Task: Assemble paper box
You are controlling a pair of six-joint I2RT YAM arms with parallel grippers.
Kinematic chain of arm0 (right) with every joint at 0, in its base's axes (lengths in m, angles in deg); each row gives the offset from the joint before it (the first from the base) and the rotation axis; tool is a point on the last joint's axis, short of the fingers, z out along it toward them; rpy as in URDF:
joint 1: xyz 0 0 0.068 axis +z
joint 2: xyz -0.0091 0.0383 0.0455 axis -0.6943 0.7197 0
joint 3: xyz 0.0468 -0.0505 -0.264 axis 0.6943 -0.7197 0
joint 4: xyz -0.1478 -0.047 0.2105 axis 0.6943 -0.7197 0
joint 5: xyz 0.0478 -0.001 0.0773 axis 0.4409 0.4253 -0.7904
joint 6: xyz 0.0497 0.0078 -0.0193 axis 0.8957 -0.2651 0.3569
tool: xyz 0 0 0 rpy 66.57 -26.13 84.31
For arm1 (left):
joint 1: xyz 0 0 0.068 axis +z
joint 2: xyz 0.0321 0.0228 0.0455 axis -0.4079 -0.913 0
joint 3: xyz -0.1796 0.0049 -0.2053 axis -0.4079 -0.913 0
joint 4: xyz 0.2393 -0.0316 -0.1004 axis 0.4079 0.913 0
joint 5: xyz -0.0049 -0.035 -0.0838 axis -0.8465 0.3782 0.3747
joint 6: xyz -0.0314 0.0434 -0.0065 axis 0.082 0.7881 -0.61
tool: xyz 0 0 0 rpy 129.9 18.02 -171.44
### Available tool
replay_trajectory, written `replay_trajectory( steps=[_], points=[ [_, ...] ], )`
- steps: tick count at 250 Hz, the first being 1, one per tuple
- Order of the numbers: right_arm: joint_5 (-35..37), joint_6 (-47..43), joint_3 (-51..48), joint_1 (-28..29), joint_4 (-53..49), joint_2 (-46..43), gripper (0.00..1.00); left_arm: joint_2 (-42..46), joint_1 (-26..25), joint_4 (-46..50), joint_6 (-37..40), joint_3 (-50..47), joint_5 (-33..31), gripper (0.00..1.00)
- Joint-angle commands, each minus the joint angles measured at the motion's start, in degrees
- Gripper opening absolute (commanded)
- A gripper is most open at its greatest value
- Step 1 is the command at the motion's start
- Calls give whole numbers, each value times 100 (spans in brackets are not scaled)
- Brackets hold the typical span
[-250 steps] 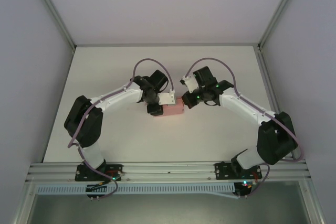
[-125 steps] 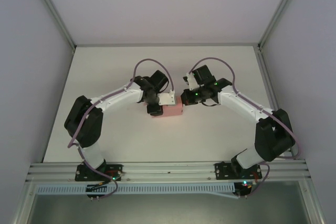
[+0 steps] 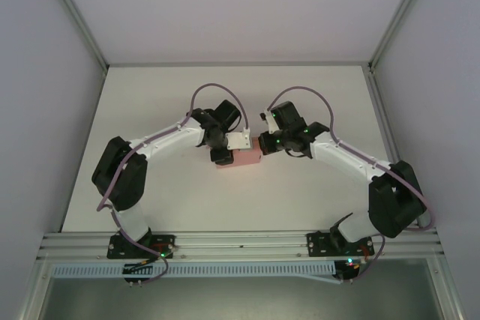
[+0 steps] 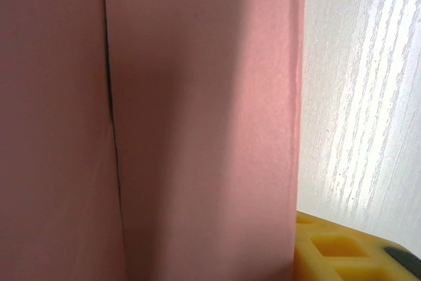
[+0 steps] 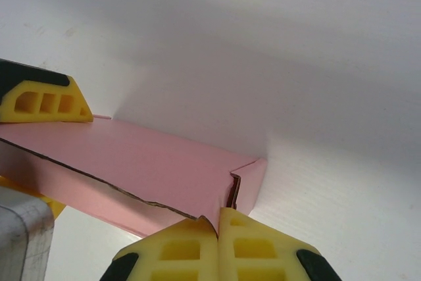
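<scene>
Item: paper box (image 3: 244,160), pink card, folded to a low rectangular form. It lies flat at mid-table, directly between both grippers. Left wrist view shows a dark seam running lengthwise down one face. The end flap (image 5: 250,179) at the box's right end stands part-folded, not flush w/ the body.

L gripper (image 3: 222,157): jaws approx half apart, straddling the box's left end. One yellow finger (image 5: 46,100) sits against the far long side, the other against the near side. Box is clamped.

R gripper (image 5: 218,222): jaws fully closed, pads together, only the box's thin card edge between them. Tips touch the box's near upper edge beside the flap corner.

Table (image 3: 315,185): white, faint grain.
</scene>
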Motion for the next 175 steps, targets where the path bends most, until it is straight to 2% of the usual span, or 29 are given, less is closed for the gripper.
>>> replay_trajectory(
  steps=[1,72,92,106,124,133,135,138,158,175],
  points=[
    [564,-7,-272,131,-103,20,0,-28,2,-154,-104,146,-1,47],
    [729,620,-516,544,379,4,0,50,8,-347,-301,127,-24,48],
    [1026,598,-494,610,297,6,0,110,18,-472,-391,118,-61,53],
    [1175,606,-459,616,179,23,0,186,27,-520,-449,118,-59,64],
    [1233,607,-389,625,50,34,0,306,23,-557,-524,113,-51,72],
    [1284,644,-367,634,41,19,0,376,33,-583,-574,109,-50,86],
    [1290,653,-382,634,43,21,0,398,32,-591,-585,105,-54,95],
    [1292,659,-371,632,38,13,0,423,27,-593,-607,94,-65,99],
    [1292,721,-345,645,55,-15,0,651,28,-657,-778,35,-83,100],
    [1274,753,-331,660,46,-30,0,899,30,-805,-1186,-88,-395,100]
  ],
)
